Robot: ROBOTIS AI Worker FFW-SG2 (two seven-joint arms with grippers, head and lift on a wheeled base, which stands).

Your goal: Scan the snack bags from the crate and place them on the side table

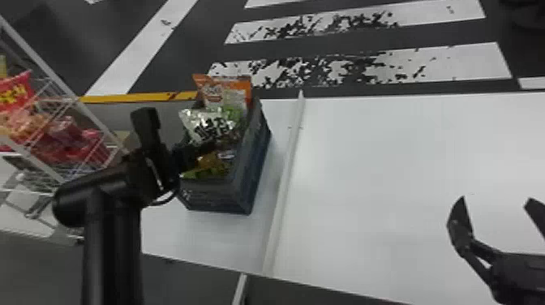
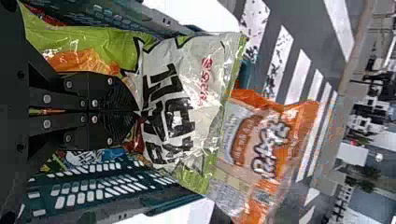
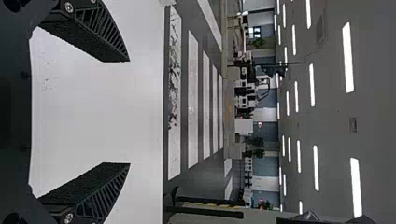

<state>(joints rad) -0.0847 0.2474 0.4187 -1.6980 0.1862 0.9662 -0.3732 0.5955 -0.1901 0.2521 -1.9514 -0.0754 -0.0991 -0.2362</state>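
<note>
On the white surface left of a pale rail (image 1: 284,182): one dark blue-grey crate (image 1: 253,166), upright, its long sides running away from the robot, packed with snack bags. Item, at its far end: an orange bag (image 1: 243,87), standing tall above the rim. Item, nearer the robot: a white-faced bag (image 1: 213,123), glossy, with heavy black lettering and green edging, its upper part leaning out over the crate's rim. At the near end: the same bag's yellow-green lower part, lying low inside.

Left gripper (image 1: 210,147), one: reaches over the crate's left side, down among the bags. Its two black fingers are closed, tips meeting against the white-faced bag; whether any film is pinched between them cannot be told.

Right gripper (image 1: 495,198), one: stands over the wide white tabletop (image 1: 385,174) right of the rail, well apart from the crate. Right gripper (image 3: 128,112), wrist view: fingers spread wide, nothing between them.

Left of the crate: one white wire rack (image 1: 61,87), holding red snack packs (image 1: 16,91). Beyond the tabletop: dark floor (image 1: 344,36) with broad white stripes, worn in patches
</note>
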